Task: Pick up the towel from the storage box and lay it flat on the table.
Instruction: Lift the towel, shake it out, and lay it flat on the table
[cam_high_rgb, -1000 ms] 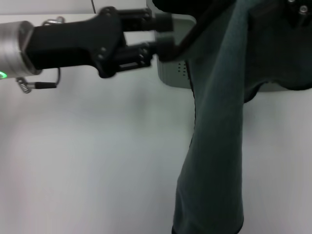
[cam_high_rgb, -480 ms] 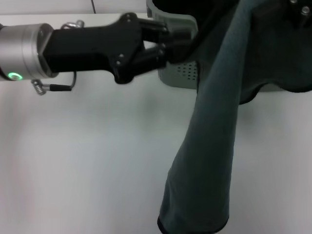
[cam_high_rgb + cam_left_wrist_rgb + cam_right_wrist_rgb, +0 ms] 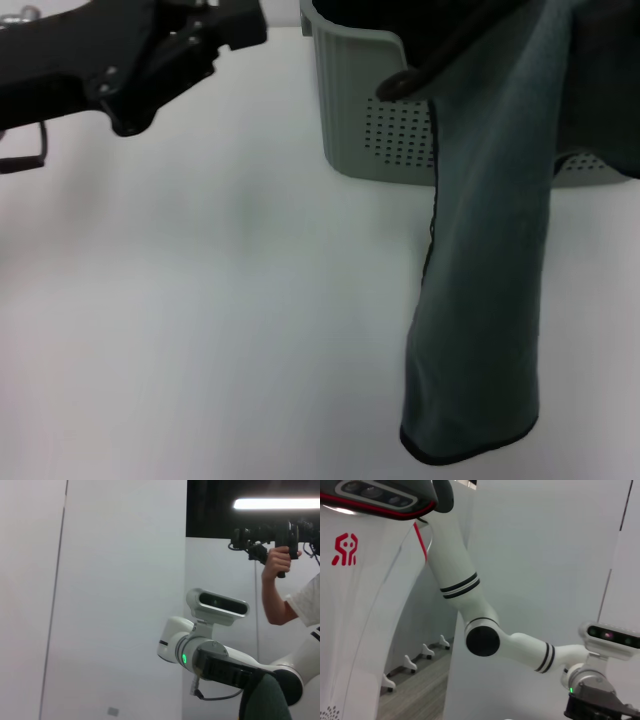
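Observation:
The dark teal towel [image 3: 490, 280] with black edging hangs in a long fold from above the top right, in front of the grey-green storage box [image 3: 360, 110]. Its lower end dangles just over the white table [image 3: 200, 300]. In the left wrist view my right gripper [image 3: 250, 682] is raised, with the top of the towel [image 3: 267, 702] bunched at its tip. My left gripper [image 3: 245, 25] is at the top left, shut and empty, well to the left of the box and apart from the towel. It also shows in the right wrist view [image 3: 600, 707].
A person holding a camera rig [image 3: 280, 555] stands behind the robot. The box sits at the far right of the table, with the towel hanging in front of it.
My left gripper has closed and pulled back to the left and up, away from the box rim and the towel's edge. The hanging towel has shifted right.

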Available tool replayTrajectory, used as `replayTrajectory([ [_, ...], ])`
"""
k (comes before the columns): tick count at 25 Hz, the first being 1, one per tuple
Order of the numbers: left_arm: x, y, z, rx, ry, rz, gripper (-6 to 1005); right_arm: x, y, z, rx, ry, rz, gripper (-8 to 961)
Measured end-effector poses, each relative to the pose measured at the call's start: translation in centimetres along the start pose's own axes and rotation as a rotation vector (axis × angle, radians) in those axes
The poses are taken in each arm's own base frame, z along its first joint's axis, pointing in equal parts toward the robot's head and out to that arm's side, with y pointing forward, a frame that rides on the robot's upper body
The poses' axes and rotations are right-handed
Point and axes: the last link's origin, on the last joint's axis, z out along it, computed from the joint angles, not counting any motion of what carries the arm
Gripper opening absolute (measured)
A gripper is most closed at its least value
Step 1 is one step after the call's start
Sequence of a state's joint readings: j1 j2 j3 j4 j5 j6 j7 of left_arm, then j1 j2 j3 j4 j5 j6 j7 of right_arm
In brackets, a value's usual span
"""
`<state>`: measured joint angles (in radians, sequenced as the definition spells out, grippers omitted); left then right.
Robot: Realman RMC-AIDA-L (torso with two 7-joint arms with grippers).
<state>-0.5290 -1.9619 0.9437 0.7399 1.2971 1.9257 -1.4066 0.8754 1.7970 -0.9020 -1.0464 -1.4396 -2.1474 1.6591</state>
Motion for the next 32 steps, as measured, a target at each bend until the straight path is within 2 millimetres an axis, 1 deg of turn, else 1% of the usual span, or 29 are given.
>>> replayTrajectory([
  [4,-0.1,0.3,-0.7,0.021,-0.001,0.000,-2,0.1,0.1,-0.4,0.017,-0.009,0.005,-1],
  [6,-0.3,0.1,-1.1,0.051,0.011,-0.014,11,-0.2,0.1,-0.7,0.033,-0.024,-0.010,-1],
  [9,-1.1,-0.8,-1.5,0.136,0.031,-0.078,29,-1.6,-0.3,-0.7,0.033,-0.085,-0.068,-1],
  [11,-1.9,-1.6,-1.2,0.184,0.028,-0.126,42,-2.8,-0.6,-0.5,0.014,-0.127,-0.116,-1],
  [14,-2.9,-2.6,0.2,0.205,-0.002,-0.182,61,-4.5,-1.4,0.3,-0.024,-0.154,-0.179,-1],
  [16,-3.7,-3.1,1.8,0.193,-0.038,-0.215,67,-5.4,-2.0,1.2,-0.053,-0.156,-0.207,-1],
  [19,-4.6,-3.6,4.6,0.143,-0.083,-0.241,67,-6.2,-2.8,2.5,-0.094,-0.158,-0.222,-1],
  [20,-4.8,-3.5,5.3,0.126,-0.093,-0.247,68,-6.3,-3.0,2.8,-0.103,-0.157,-0.223,-1],
  [21,-4.9,-3.5,6.4,0.093,-0.107,-0.249,68,-6.4,-3.1,3.0,-0.109,-0.154,-0.221,0],
  [22,-4.9,-3.4,6.9,0.071,-0.113,-0.248,68,-6.3,-3.3,3.3,-0.113,-0.146,-0.215,0],
  [24,-4.8,-2.9,7.3,0.031,-0.115,-0.245,70,-5.9,-3.3,3.4,-0.112,-0.129,-0.200,0],
  [27,-4.2,-2.0,6.7,-0.026,-0.078,-0.236,74,-4.9,-2.9,2.9,-0.086,-0.113,-0.162,-1],
  [28,-3.8,-1.5,6.3,-0.047,-0.055,-0.229,76,-4.9,-2.9,2.9,-0.086,-0.113,-0.162,-1],
  [31,-2.9,-0.4,5.2,-0.105,0.000,-0.205,80,-3.4,-2.0,1.1,-0.029,-0.107,-0.110,-1],
  [32,-2.7,-0.1,4.8,-0.122,0.012,-0.196,82,-3.3,-2.0,0.9,-0.026,-0.106,-0.107,-1],
])
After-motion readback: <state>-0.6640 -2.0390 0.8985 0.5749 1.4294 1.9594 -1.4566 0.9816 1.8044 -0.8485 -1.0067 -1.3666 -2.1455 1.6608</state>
